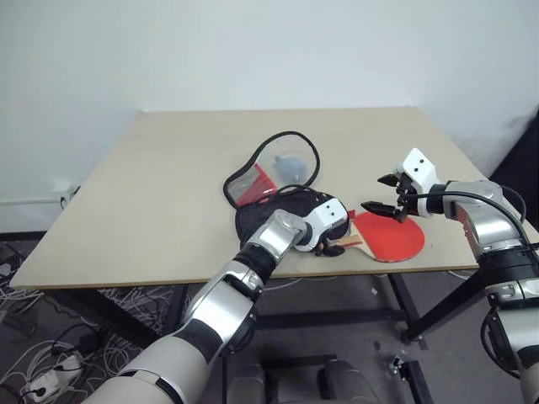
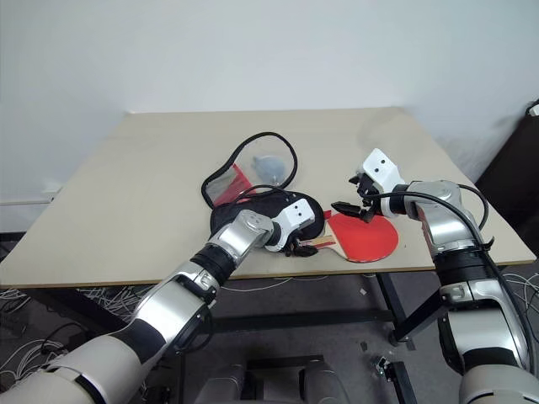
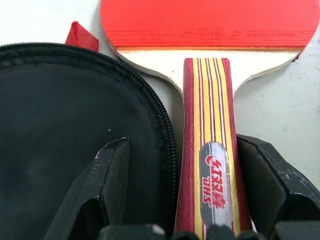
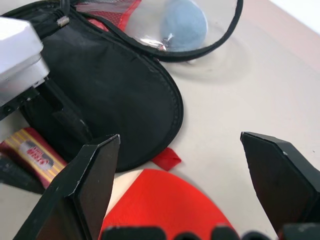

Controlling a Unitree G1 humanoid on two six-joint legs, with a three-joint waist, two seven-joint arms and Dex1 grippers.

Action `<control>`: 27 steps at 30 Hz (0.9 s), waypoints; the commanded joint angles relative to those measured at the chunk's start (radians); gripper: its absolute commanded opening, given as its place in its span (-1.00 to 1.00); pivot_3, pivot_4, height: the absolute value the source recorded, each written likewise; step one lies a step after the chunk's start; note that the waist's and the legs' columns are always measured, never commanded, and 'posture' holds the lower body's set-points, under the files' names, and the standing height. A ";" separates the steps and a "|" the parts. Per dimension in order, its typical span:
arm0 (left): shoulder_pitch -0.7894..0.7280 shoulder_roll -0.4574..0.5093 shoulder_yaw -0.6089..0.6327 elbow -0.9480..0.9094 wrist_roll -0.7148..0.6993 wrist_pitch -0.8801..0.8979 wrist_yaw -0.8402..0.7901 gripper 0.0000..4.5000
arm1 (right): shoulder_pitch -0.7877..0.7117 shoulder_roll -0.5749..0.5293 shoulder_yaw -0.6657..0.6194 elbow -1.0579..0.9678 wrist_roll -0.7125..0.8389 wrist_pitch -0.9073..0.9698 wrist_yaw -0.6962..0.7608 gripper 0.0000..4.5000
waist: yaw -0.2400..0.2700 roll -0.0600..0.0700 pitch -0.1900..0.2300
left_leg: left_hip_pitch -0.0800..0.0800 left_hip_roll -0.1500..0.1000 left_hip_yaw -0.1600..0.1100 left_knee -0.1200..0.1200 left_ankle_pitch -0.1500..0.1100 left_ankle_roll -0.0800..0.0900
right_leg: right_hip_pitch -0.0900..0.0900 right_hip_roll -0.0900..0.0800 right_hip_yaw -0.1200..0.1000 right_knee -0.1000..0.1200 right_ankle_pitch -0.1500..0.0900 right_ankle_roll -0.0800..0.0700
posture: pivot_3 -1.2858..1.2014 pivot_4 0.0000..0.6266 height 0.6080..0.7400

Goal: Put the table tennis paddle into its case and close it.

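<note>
The table tennis paddle (image 1: 396, 238) lies flat near the table's front edge, red face up, with its striped wooden handle (image 3: 210, 150) pointing toward the case. The case (image 1: 261, 220) lies unzipped just left of the paddle: a black half flat on the table and a lid (image 1: 274, 168) with a clear and red face folded back behind it. My left gripper (image 1: 330, 244) is low over the handle and open. One finger is over the case's black rim, the other on the far side of the handle. My right gripper (image 1: 381, 195) hovers open above the paddle's face, holding nothing.
A small blue-grey pouch (image 1: 292, 166) rests in the folded-back lid. The light wooden table (image 1: 168, 185) is bare to the left and behind. The paddle sits close to the front edge. Cables (image 1: 34, 370) lie on the floor at the lower left.
</note>
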 commanded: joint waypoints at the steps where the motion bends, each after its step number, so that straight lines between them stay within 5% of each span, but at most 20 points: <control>1: -0.025 0.005 0.053 -0.059 -0.048 0.007 -0.047 0.45 | -0.012 0.002 -0.036 -0.026 0.006 -0.017 -0.010 0.87 | 0.001 0.000 0.000 | 0.000 0.000 0.000 -0.001 0.000 0.001 | -0.001 0.000 0.000 0.000 0.000 0.000 | 0.03 -1.00 1.00; 13: 0.038 0.021 0.026 -0.223 -0.080 0.061 -0.199 0.45 | -0.004 0.007 -0.041 -0.035 0.008 -0.012 -0.026 0.87 | 0.011 0.000 0.000 | -0.002 -0.001 0.001 -0.008 0.002 0.004 | -0.004 0.000 0.004 -0.003 -0.002 0.006 | 0.03 -1.00 1.00; 27: -0.001 -0.003 0.000 -0.112 -0.034 0.059 -0.169 0.45 | 0.018 0.011 -0.052 -0.060 0.015 -0.006 -0.040 0.87 | 0.011 0.000 0.000 | -0.002 -0.001 0.001 -0.007 0.002 0.004 | -0.004 0.000 0.004 -0.003 -0.002 0.006 | 0.03 -1.00 1.00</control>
